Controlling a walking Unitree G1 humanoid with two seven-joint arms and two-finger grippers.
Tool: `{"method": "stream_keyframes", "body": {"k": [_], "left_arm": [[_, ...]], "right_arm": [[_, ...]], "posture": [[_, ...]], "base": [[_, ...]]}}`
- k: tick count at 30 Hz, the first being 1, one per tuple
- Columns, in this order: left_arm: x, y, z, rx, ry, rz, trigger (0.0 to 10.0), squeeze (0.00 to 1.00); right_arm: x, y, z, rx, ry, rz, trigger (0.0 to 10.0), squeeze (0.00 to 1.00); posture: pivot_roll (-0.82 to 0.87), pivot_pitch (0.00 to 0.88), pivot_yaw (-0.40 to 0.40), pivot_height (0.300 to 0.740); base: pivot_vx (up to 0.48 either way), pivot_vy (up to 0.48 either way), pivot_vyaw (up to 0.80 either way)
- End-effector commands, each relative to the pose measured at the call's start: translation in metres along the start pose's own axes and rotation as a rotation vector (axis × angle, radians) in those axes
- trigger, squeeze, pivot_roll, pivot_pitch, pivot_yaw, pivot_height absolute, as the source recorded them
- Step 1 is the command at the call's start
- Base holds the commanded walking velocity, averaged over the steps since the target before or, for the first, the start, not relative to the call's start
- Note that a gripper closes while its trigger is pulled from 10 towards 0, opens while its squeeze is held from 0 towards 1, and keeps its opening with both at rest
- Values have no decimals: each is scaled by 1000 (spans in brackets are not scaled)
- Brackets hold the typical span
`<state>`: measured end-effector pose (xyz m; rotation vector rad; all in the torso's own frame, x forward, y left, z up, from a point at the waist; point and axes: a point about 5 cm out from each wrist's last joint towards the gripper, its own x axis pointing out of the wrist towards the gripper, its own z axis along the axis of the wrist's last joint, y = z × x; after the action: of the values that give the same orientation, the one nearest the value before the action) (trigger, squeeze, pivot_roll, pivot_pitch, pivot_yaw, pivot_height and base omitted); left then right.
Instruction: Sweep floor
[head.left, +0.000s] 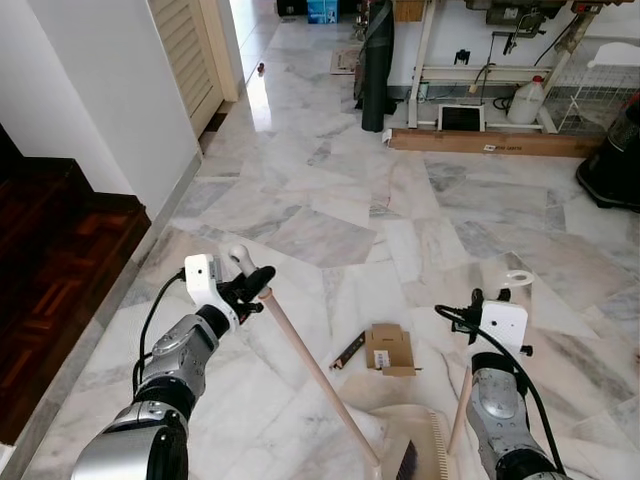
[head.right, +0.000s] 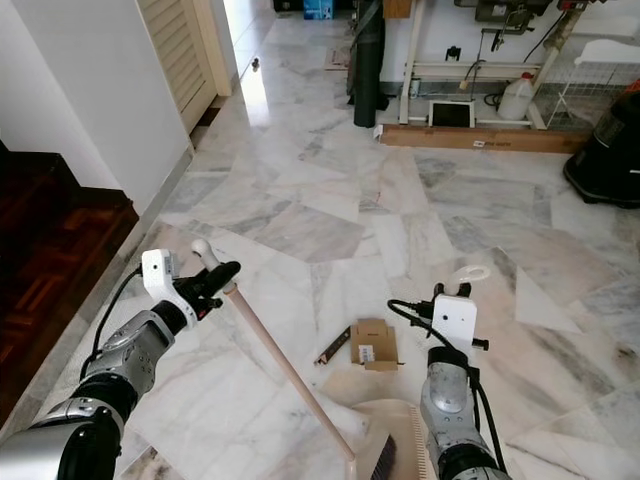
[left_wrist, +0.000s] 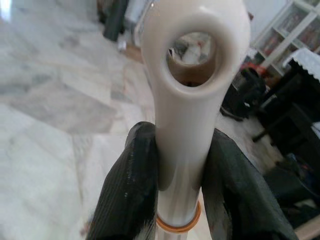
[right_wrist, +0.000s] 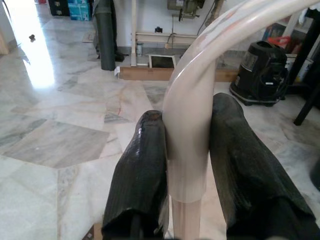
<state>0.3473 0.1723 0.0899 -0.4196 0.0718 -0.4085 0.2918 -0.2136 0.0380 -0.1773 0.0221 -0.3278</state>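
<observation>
Left gripper (head.left: 252, 285) fingers clamp the broom (head.left: 315, 372), right gripper (right_wrist: 186, 165) fingers the dustpan (head.left: 425, 445) handle; drag the box (head.left: 389, 349) in with short, low strokes.

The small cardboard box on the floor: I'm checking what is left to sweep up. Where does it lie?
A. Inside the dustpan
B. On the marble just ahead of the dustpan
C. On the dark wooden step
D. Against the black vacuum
B: the cardboard box lies on bare marble just beyond the dustpan, beside a dark stick.
</observation>
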Motion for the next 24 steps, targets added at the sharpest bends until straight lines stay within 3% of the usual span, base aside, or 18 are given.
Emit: {"method": "stream_keyframes", "body": {"k": [1, 6, 14, 18, 24], "left_arm": [[-4, 8, 27, 52, -116, 37, 10000, 0], [-12, 11, 49, 92, -226, 90, 10000, 0], [-23, 14, 62, 172, -297, 187, 10000, 0], [-29, 21, 58, 274, -254, 252, 10000, 0], [-34, 31, 44, 298, -205, 334, 10000, 0]], "right_arm": [[3, 2, 4, 11, -10, 1, 10000, 0], [3, 2, 3, 9, -5, 2, 10000, 0], [3, 4, 4, 10, -7, 5, 10000, 0], [4, 3, 5, 8, -10, 5, 10000, 0], [4, 2, 5, 7, -11, 2, 10000, 0]], "posture": [[57, 59, 66, 740], [67, 65, 64, 740], [63, 73, 63, 740], [60, 74, 64, 740], [54, 77, 64, 740]], "base": [[0, 0, 0], [0, 0, 0], [0, 0, 0], [0, 0, 0], [0, 0, 0]]}}
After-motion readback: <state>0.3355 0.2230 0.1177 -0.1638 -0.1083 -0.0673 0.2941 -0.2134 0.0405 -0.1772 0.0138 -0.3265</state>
